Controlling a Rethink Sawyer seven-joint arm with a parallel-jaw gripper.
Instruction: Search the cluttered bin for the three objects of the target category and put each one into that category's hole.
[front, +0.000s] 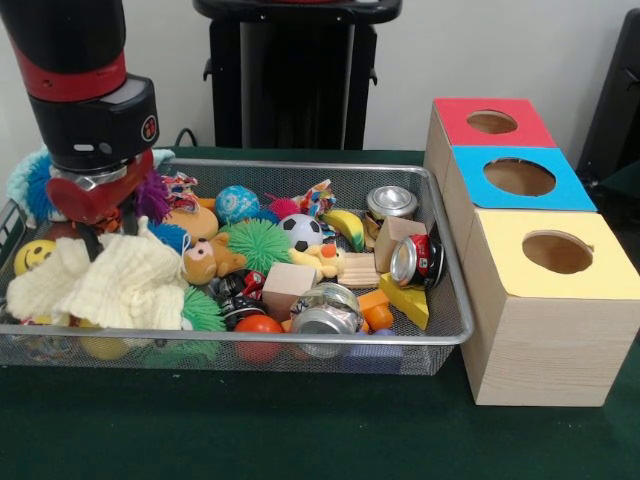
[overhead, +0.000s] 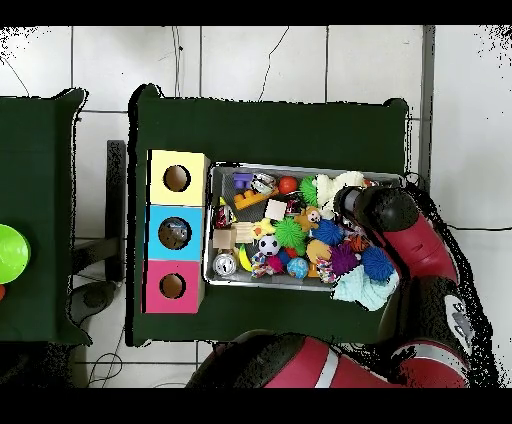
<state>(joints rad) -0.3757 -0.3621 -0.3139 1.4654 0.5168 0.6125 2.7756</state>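
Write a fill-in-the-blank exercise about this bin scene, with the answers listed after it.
1. In the front view, the box with the blue top stands between the red-topped box and the ____-topped box.
2. The robot's arm hangs over the end of the wire bin that lies ____ from the boxes.
3. The small ball patterned in black and white is a toy ____ ball.
4. The crushed can with red on it lies at the bin's end nearest the ____.

Answers: yellow; farthest; soccer; boxes
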